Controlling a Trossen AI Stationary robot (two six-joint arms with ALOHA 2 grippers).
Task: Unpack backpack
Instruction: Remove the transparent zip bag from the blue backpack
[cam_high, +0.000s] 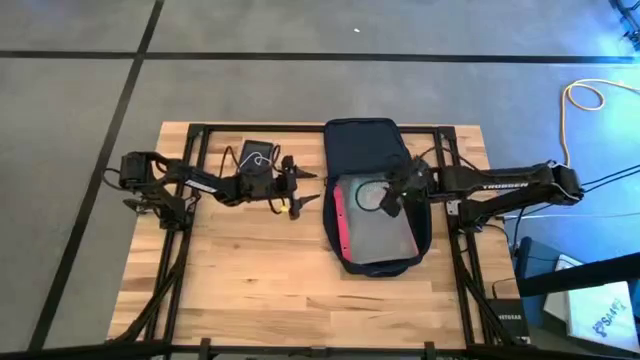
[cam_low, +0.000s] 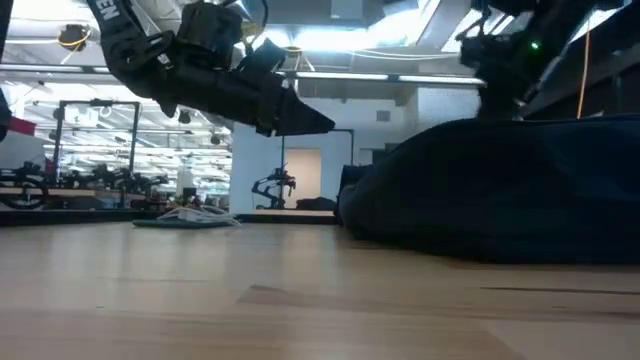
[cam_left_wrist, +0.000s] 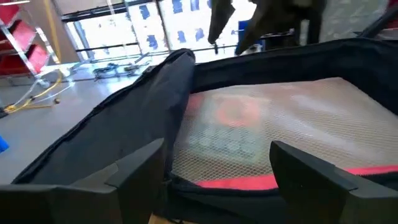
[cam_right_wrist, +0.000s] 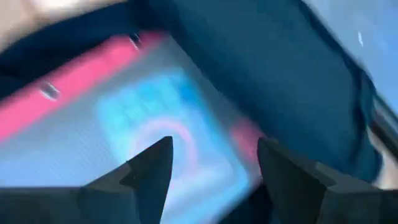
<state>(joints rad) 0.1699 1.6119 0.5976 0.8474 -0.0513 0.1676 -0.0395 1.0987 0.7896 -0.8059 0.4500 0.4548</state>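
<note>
Nearest us in the right wrist view, our right pincer (cam_right_wrist: 208, 163) hangs released, fingers spread, just above the clear red-edged pouch (cam_high: 372, 218). That pouch lies on the backpack (cam_high: 364, 142), which rests flat on the wooden counter (cam_high: 250, 270), right of centre. Our left pincer (cam_high: 300, 187) hovers just beside the backpack's left edge, above the counter, also released with fingers apart and holding nothing. Behind the left arm we see a small dark flat item (cam_high: 258, 153) with a white cord, near the counter's far edge.
</note>
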